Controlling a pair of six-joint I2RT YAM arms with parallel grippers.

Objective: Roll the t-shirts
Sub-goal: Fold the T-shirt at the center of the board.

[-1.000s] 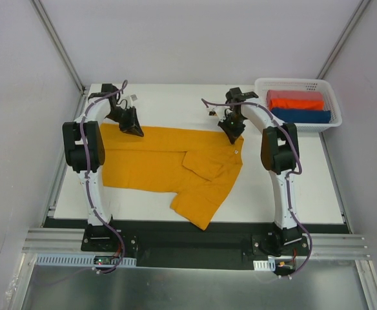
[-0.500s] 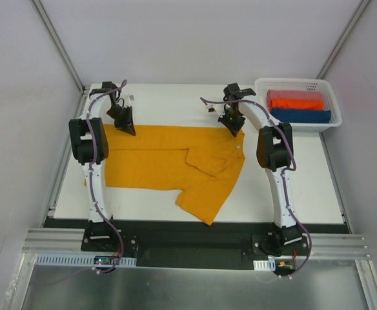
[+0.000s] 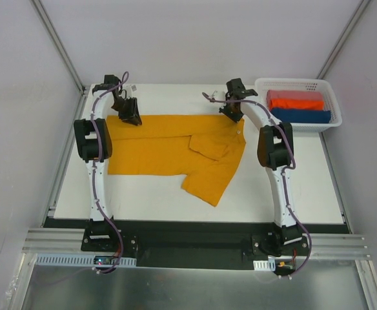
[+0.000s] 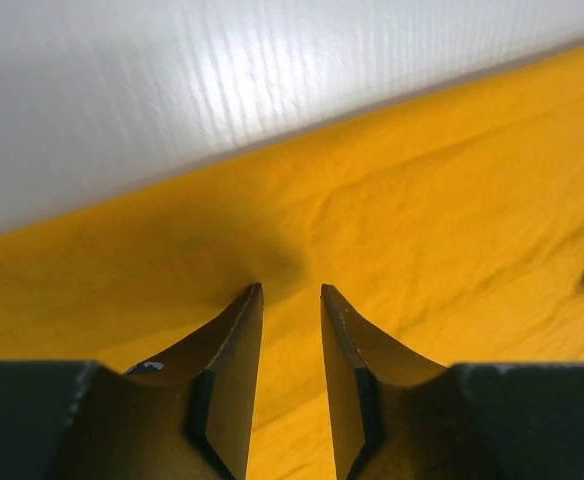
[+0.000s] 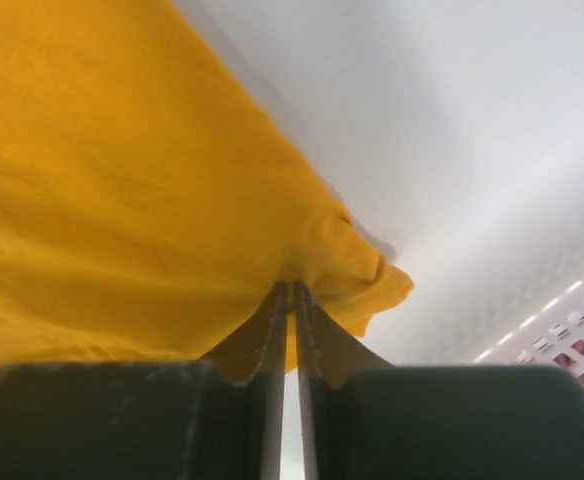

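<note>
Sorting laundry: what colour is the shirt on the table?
Mustard-yellow cloth shirt, clearest from the top camera.

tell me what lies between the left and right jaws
Only the far edge of the yellow t-shirt, lying flat from the left jaws to the right jaws, with white table just beyond. The top view shows it.

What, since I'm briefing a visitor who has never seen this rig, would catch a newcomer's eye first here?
The large mustard-yellow short-sleeved cloth shirt spread across the white table dominates. The jaws of the right arm pinch its far right corner, while those of the left arm stand slightly apart at its far left corner. A white plastic basket at the far right holds folded red-orange cloth and blue cloth.
</note>
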